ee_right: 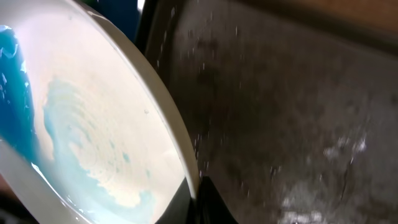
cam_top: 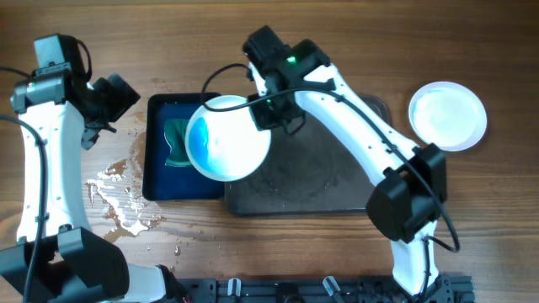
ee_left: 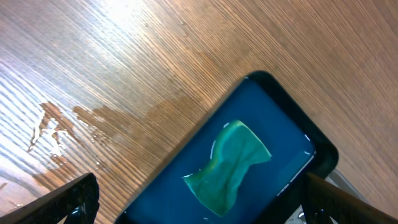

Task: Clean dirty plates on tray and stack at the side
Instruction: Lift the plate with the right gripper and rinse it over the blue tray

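Wood-grain tabletop [cam_top: 295,244], wet with a puddle [cam_top: 118,198] of spilled water at the near left. Left of centre, a narrow dark blue tray [cam_top: 156,172] with a crumpled teal cloth [ee_left: 230,165] lying inside in shallow liquid. Just beside it on the right, touching or nearly so, the larger dark grey tray [cam_top: 328,189], speckled with droplets and bare of plates. Above the seam between the two trays, a dirty plate [cam_top: 227,139], lifted clear and overlapping the blue tray's right side and the grey tray's far left corner; pale blue wash across its face, deepest along the left edge. Pinched at its right rim by the right gripper [cam_top: 268,109], closed tight on the plate. Well apart at the far right, straight on the wood, a second white plate [cam_top: 447,115], no blue visible on it. At the far left, the left gripper [cam_top: 114,97], poised above the table beside the blue tray, fingers [ee_left: 71,199] spread wide with nothing between them.
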Available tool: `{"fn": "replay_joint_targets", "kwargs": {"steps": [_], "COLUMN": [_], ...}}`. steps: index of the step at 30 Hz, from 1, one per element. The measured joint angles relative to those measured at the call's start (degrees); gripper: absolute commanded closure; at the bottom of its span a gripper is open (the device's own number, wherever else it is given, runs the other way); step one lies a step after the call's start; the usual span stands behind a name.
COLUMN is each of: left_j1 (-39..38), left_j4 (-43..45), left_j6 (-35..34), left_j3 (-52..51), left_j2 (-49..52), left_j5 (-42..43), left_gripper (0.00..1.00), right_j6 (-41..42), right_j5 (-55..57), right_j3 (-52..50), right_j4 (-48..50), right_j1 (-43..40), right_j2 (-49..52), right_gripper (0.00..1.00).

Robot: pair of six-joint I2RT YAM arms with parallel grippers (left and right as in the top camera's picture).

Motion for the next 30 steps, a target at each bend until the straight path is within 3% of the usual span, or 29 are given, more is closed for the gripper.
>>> {"fn": "replay_joint_targets", "kwargs": {"steps": [12,16,20,24,26,30], "left_j1": [4.59,4.59,4.59,4.59,4.59,4.85], "left_j4": [-1.46,-1.46,-1.46,-1.46,-1.46,-1.46], "left_j6": [0.00,0.00,0.00,0.00,0.00,0.00], "left_j3": [0.00,0.00,0.00,0.00,0.00,0.00], "left_j2": [3.21,3.28,3.28,3.28,3.28,3.28], "left_j5": [2.54,2.62,2.62,2.62,2.62,2.62], "left_gripper": [0.00,0.00,0.00,0.00,0.00,0.00], "right_j6": [-1.53,-4.98,-15.65,-34.86,-43.17,-57.88], "right_j5": [26.58,41.03,55.28,65.57,68.04,70.44], "right_j3": [3.21,3.21,3.30,3.63,3.65,3.74], "right_j4": [7.87,10.54,18.29,35.17,41.57,45.57], "right_j1": [11.72,18.49,23.43,27.61,29.22,31.01], "right_j2": [0.81,0.81,0.81,0.81,0.81,0.81], "right_gripper": [0.96,0.95,0.95,0.95,0.96,0.95]}}
